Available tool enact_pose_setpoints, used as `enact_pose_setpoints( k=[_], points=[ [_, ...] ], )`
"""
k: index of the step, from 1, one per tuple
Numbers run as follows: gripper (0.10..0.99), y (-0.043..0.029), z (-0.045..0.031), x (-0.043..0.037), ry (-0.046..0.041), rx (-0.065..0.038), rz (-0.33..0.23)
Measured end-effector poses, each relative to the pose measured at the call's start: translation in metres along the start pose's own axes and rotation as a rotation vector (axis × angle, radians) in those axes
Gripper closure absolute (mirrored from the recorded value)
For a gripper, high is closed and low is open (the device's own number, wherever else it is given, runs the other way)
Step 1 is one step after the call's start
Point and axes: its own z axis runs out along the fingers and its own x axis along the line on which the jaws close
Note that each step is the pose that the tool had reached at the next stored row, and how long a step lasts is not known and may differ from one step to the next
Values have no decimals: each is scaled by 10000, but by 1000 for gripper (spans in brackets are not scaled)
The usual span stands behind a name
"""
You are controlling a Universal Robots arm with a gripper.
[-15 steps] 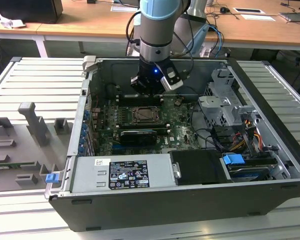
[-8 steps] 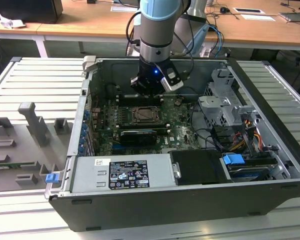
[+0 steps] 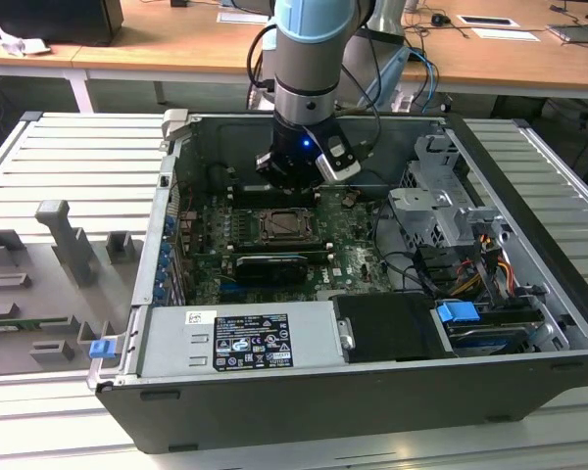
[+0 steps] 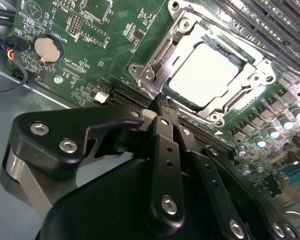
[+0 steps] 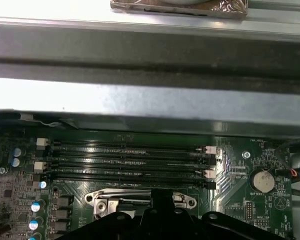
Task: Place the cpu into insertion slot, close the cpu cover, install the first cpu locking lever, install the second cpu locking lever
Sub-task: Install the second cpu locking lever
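My gripper (image 4: 162, 102) hangs low inside the open computer case (image 3: 529, 323), just over the green motherboard (image 4: 90, 30), and its two black fingers (image 4: 165, 145) are pressed together with nothing between them. Their joined tip sits at the edge of the socket (image 4: 210, 75), right beside the near corner of the cpu cover (image 4: 162, 55), on the side toward the memory slots (image 5: 125, 160); whether the tip is touching metal there I cannot tell.

The cpu (image 4: 202, 75) lies flat in the socket, its pale metal top showing through the opening in the cover. The cover is down over it, a silvery frame lying around the chip on all sides (bright glare washes out the chip's surface).

In the first wrist view the cover's edge (image 5: 140, 197) shows just past my fingertips, with the long black memory slots running alongside it, and the case's grey metal wall (image 5: 150, 100) rising beyond them. A round coin battery (image 4: 45, 48) sits on the board well off to one side of the socket.

In the exterior view my arm (image 3: 314, 59) comes straight down into the case, ending just behind the socket (image 3: 286, 227), with the grey power supply box (image 3: 240, 338) along the near side of the case.
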Motion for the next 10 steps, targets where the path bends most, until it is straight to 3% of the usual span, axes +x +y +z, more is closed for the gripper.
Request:
enact_pose_setpoints(
  k=[8, 10],
  points=[
    [980, -161, -23, 7, 0, -1, -1],
    [980, -161, -77, 7, -1, -2, 0]
  ],
)
